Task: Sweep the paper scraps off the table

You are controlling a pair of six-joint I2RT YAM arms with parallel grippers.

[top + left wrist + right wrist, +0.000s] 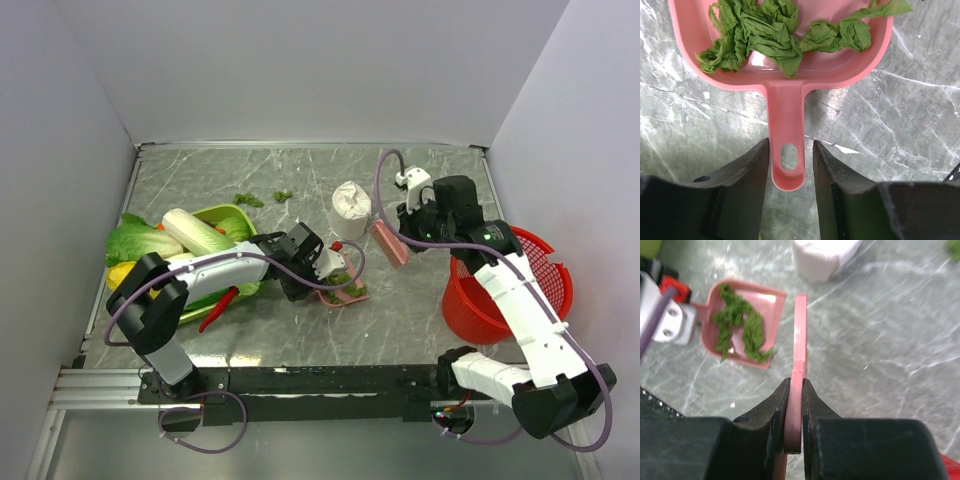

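A pink dustpan (pixel 345 292) lies on the table (pixel 420 325) with crumpled green paper scraps (pixel 765 35) piled in it. Its handle (pixel 786 120) runs back between the fingers of my left gripper (pixel 790 150), which is open: the left finger lies against the handle and a gap shows on the right. More paper scraps (pixel 248 200) lie loose on the table further back, a second bit (pixel 283 196) beside them. My right gripper (pixel 796 385) is shut on the handle of a pink brush (pixel 800 330), held off the table to the right of the dustpan (pixel 740 322).
A white crumpled lump (pixel 350 210) stands behind the dustpan. A green tray (pixel 232 212) with cabbages, lettuce (pixel 135 240) and a red chili (pixel 220 308) fills the left side. A red basket (pixel 510 290) stands at the table's right edge.
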